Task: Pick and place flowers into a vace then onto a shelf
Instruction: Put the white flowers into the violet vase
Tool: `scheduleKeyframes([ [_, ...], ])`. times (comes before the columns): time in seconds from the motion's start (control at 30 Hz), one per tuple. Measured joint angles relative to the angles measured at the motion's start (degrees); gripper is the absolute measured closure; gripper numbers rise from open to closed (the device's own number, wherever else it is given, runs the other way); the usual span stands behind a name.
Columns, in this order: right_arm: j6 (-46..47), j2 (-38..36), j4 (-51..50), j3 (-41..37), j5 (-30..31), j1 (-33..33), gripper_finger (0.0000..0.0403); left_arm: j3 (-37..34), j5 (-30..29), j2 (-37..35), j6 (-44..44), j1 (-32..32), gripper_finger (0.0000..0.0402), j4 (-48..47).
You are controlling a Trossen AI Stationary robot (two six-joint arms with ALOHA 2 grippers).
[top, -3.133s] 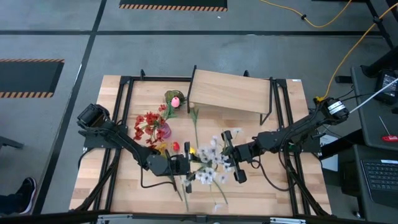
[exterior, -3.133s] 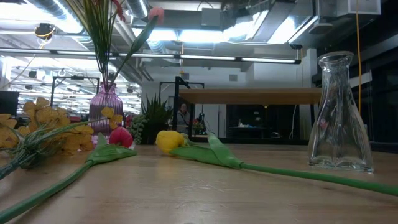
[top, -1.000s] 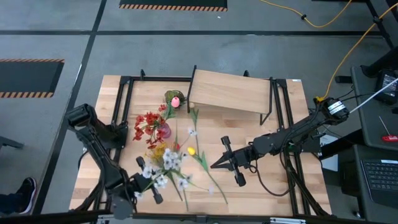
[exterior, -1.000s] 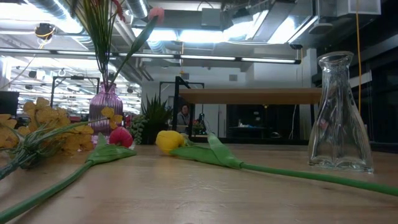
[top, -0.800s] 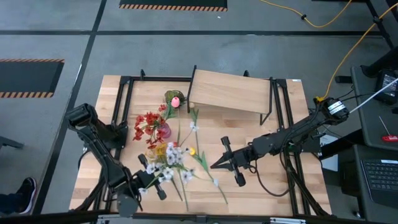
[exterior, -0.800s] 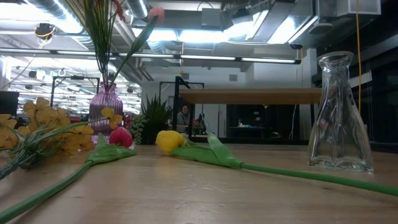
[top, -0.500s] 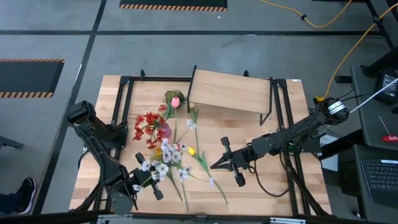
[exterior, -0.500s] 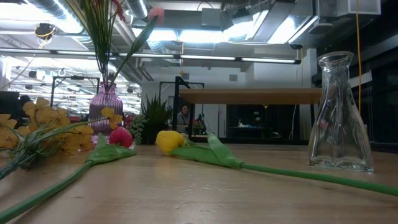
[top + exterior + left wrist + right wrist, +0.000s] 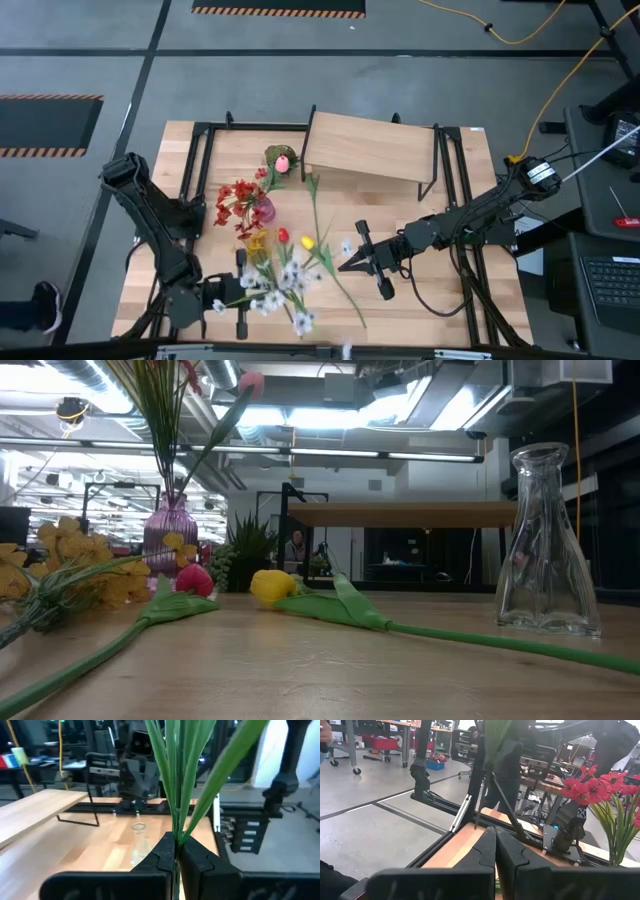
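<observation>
We have the white blossom spray (image 9: 282, 283) clenched by its stem in our left gripper (image 9: 240, 296), low at about seven o'clock on the table (image 9: 430, 310). In the left wrist view the two fingers (image 9: 192, 857) press together on the green stems (image 9: 176, 780), which rise straight out from between them. From above, the spray stands upright in the jaws, blossoms spread out around and above them.

The clear glass vase (image 9: 138, 840) shows in that wrist view straight ahead, past the stems; in the low view it stands upright (image 9: 545, 545). From above we cannot pick it out with any certainty. So what matters next, as we judge it, is that the stems run on down below the jaws and the heads point up: the spray must be carried over to the vase before the stem can drop into the neck.

Our right gripper (image 9: 348, 265) hangs near the table's centre, pointing to nine o'clock, fingers pressed shut on nothing. It is nearer the loose tulips (image 9: 300, 241). The shelf (image 9: 370, 147) stands at twelve o'clock, beyond the purple vase (image 9: 263, 211) already holding red flowers (image 9: 236, 200).
</observation>
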Motion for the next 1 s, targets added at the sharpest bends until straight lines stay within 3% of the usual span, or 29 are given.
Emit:
scheduleKeyframes([
  [0.13,0.00,0.00,-0.04,0.00,0.02,0.00,0.0400,-0.01,-2.50,1.18,0.14,0.58,0.0396,-0.28],
  [0.23,0.00,0.00,-0.37,0.00,0.02,0.00,0.0399,-1.92,0.07,1.45,0.14,0.47,0.0396,1.75],
  [0.53,-0.02,0.00,-1.65,-0.02,0.02,-0.01,0.0399,-14.63,-2.17,1.29,0.72,-0.30,0.0397,17.99],
  [0.63,-0.02,0.00,-1.77,-0.02,0.02,-0.02,0.0399,-19.44,-7.40,1.03,2.42,-1.48,0.0397,26.34],
  [0.8,-0.02,0.00,-1.86,-0.02,0.01,-0.02,0.0399,-24.85,-23.23,0.14,4.74,-5.28,0.0397,33.84],
  [0.9,-0.02,0.00,-1.99,-0.02,0.01,-0.11,0.0399,-25.10,-27.51,-0.76,5.97,-7.16,0.0397,33.99],
  [1.0,-0.04,0.02,-2.08,-0.02,0.00,-0.50,0.0399,-24.92,-28.03,-1.29,10.90,-7.63,0.0397,33.90],
])
